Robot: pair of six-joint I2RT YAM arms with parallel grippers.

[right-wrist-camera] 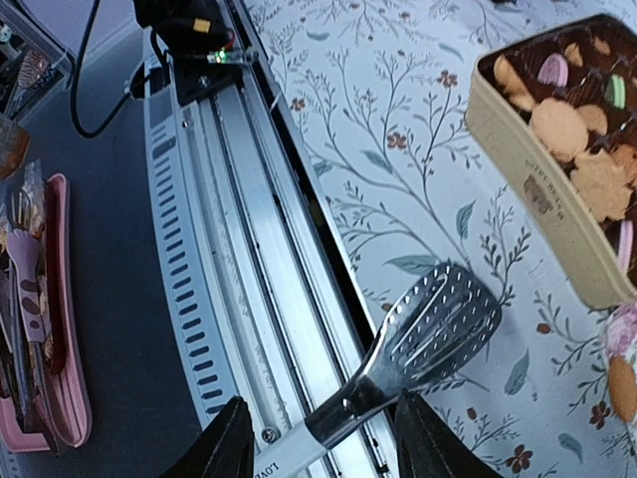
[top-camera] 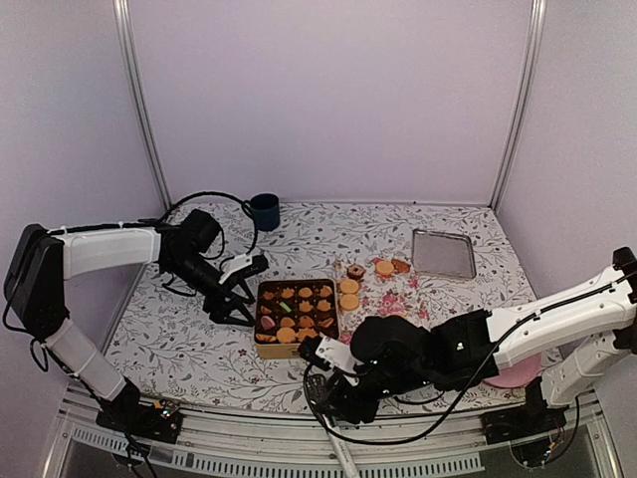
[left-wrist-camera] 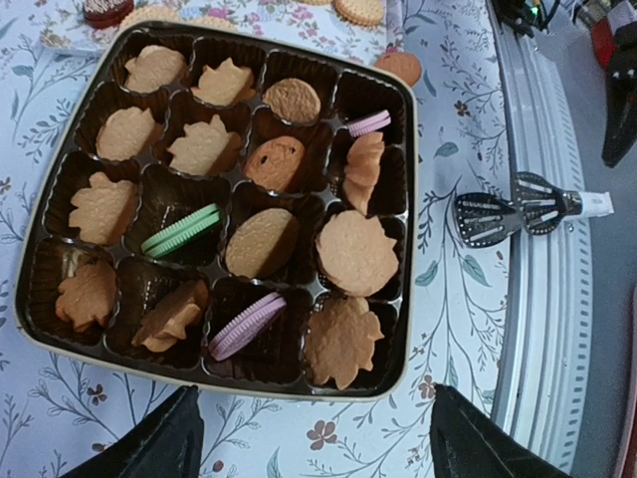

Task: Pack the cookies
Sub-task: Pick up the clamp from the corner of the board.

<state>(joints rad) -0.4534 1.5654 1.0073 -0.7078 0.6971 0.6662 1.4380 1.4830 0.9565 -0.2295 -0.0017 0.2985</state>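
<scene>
- Sixteen compartments make up the dark insert of the cream box (right-wrist-camera: 528,179). It sits mid-desk on the floral cloth, and most compartments already hold cookies (left-wrist-camera: 356,251).
- Mostly golden-orange rounds and flower shapes. Two pink sandwich ones and one green stand on edge in their cells, and one brown biscuit with dark bits is near the middle.
- Several loose cookies (top-camera: 349,287) lie on the desk (top-camera: 199,349) just beside the box's far right corner. One small dark piece is among them.
- Left end effector (left-wrist-camera: 314,393): jaws wide, nothing between them. It hangs over the cloth just left of the box, and both black fingers (left-wrist-camera: 149,443) are clear of the box.
- Right end effector (right-wrist-camera: 323,400): low at the desk's near edge, beside the box's near corner. Its jaws stand apart with the white handle of the metal tongs (right-wrist-camera: 443,321) lying slantwise between them, not clamped as far as the wrist view shows.
- Tongs' perforated head rests on the cloth, near the box but apart from it.
- Bare metal tray (top-camera: 443,253) is at far right and a blue cup (top-camera: 265,211) at far left, by the back wall.
- Pink plate (top-camera: 513,376) is partly hidden behind the right arm.
</scene>
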